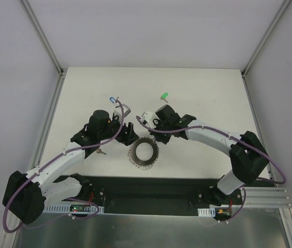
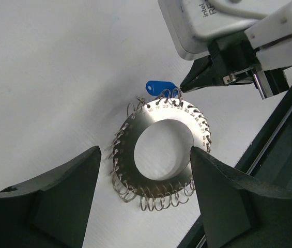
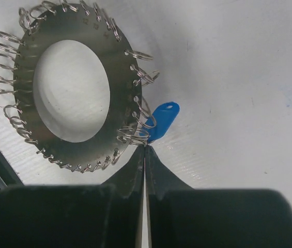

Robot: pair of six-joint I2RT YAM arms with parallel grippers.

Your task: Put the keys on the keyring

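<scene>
Blue plastic-headed key (image 3: 161, 120) pinched in the right jaws beside the wire-looped metal keyring (image 3: 73, 23); left jaws open.

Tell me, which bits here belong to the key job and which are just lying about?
Belongs to the job: keyring, blue key pinched by the right gripper, green key, pale blue key.
Just there, not part of it: purple cables, metal frame post.
</scene>
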